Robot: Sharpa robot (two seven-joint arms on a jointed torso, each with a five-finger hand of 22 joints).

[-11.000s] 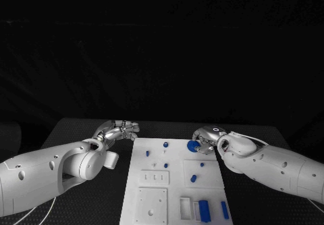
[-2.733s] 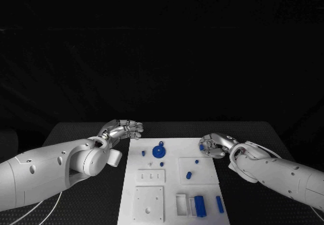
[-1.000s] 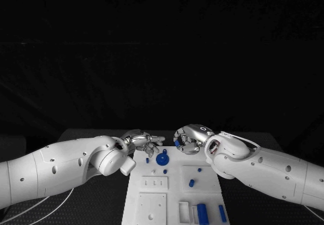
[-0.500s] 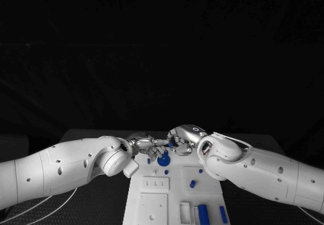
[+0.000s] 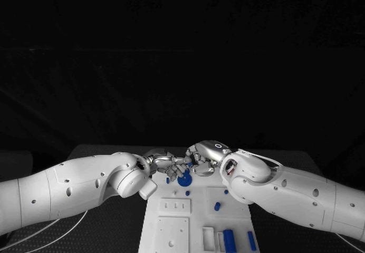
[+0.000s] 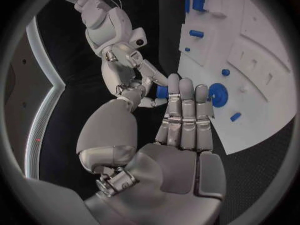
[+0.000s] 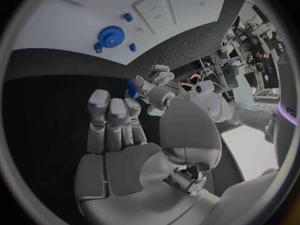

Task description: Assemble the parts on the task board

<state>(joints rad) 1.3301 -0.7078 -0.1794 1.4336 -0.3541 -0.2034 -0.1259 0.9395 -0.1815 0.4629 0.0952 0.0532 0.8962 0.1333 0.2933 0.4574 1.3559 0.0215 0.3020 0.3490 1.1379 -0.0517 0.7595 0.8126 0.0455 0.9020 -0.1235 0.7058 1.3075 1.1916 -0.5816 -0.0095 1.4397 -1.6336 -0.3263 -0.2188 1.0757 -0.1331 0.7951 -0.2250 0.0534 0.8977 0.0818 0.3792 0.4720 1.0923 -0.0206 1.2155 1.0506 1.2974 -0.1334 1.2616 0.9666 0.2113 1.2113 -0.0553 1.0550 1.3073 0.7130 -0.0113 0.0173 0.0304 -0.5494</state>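
Up at the centre of the head view, over the far end of the flat white task board (image 5: 171,226), the silver left hand (image 5: 162,162) and silver right hand (image 5: 204,156) meet fingertip to fingertip, just above the round blue toothed gear (image 5: 184,179) seated on the plate. Lower right of that frame, a chunky blue block (image 5: 228,241) and a slim blue bar (image 5: 251,240) lie side by side, untouched. Over to the left wrist view: the left hand (image 6: 181,135) has its fingers partly curled and pressed side by side, palm bare, while the right hand (image 6: 128,80) opposite pinches a small blue cylindrical part (image 6: 162,91) right against those fingertips, with the gear (image 6: 218,94) on the board (image 6: 269,85) beyond. Now the right wrist view: the right hand (image 7: 119,145) has its fingers curled up toward that same little part (image 7: 132,86), and the left hand (image 7: 159,85) crowds in on it from the far side; whether the left has any hold on it, I cannot tell. It looks like a hand-to-hand pass. The piece reads as stiff, light, smooth plastic, easy to fumble, so a pinch across its round sides, leaving one end free for the board, seems the safest hold.
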